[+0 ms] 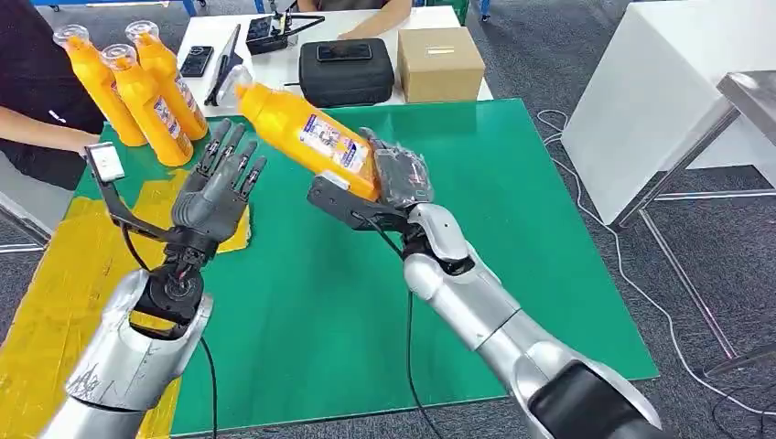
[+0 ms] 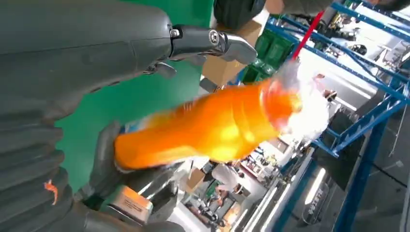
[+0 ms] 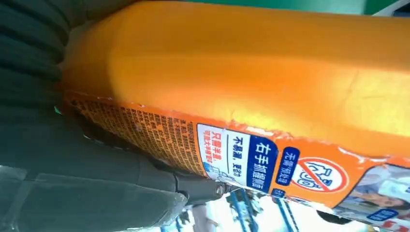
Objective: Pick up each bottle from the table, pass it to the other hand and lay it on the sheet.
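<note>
the right hand [image 1: 395, 176] is clamped round the base end of the orange bottle [image 1: 307, 131], held up off the green table [image 1: 512, 229]. the bottle's long axis tilts cap-first toward the left hand [image 1: 218, 183], which waits just beside it, fingers apart, holding nothing, palm facing the bottle. the yellow sheet [image 1: 64, 274] lies on the left hand's far side. three more bottles [image 1: 137, 87] stand beyond, by a person's arm [image 1: 41, 133].

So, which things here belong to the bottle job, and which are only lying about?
Job: held bottle, right hand, left hand, three standing bottles, yellow sheet.
Lying about: cardboard box, black case, phone.
</note>
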